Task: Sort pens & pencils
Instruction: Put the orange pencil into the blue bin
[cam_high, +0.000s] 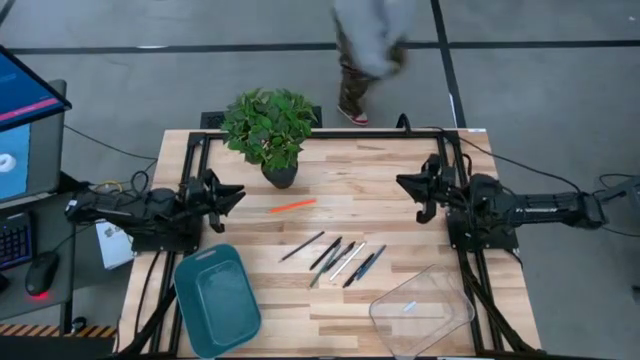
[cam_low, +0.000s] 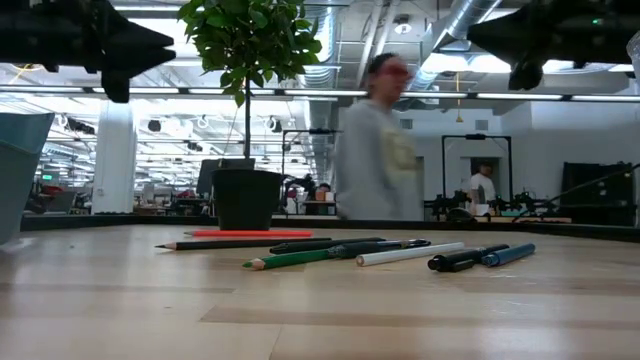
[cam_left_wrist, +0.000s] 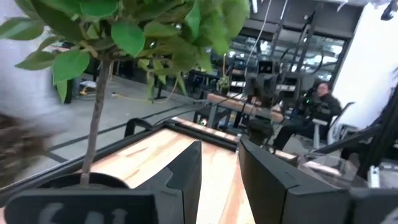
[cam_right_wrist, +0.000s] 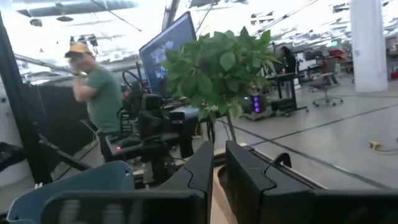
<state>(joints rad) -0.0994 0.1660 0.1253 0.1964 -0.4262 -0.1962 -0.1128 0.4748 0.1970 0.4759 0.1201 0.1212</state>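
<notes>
Pens and pencils (cam_high: 335, 258) lie loose mid-table, long axes diagonal, between teal tray (cam_high: 216, 299) and clear bin (cam_high: 422, 309). Right gripper (cam_high: 408, 183), fingers nearly closed and empty, hovers slightly nearer; left gripper (cam_high: 236, 193) hangs parted, empty.

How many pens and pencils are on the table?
8. The orange one lies alone near the plant pot. Seven lie side by side mid-table: black pencil, dark pen, green pencil, another dark pen, white pen, black pen, blue pen. The clear tub may hold another.
</notes>
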